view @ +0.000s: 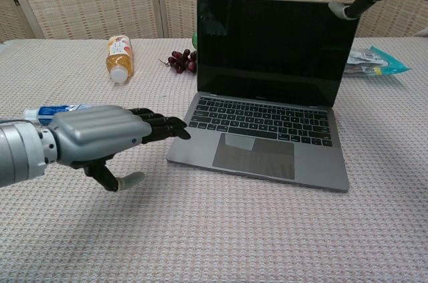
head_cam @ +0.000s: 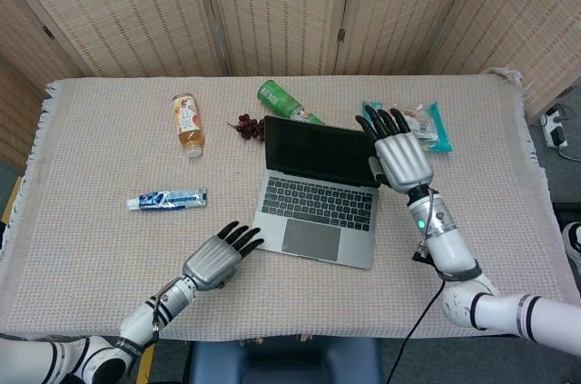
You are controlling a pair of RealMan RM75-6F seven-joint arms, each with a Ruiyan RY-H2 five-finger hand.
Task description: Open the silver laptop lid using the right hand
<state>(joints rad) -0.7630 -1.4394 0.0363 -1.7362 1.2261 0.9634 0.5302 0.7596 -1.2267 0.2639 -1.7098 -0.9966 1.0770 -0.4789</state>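
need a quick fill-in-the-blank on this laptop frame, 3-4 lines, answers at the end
1. The silver laptop has its lid ____.
2. The right hand is at the lid's upper ____ corner as seen in the head view.
3. The left hand holds ____.
4. The toothpaste tube lies to the ____ of the laptop in the head view.

Answers: open; right; nothing; left

Eight things are at one cloth-covered table.

There is one laptop (head_cam: 318, 193) at centre, one juice bottle (head_cam: 187, 122) and one toothpaste tube (head_cam: 167, 199) at left, one green can (head_cam: 286, 103) and one bunch of grapes (head_cam: 247, 126) at upper centre, one snack packet (head_cam: 420, 124) at upper right, and two robot hands: left hand (head_cam: 214, 258), right hand (head_cam: 397, 152).
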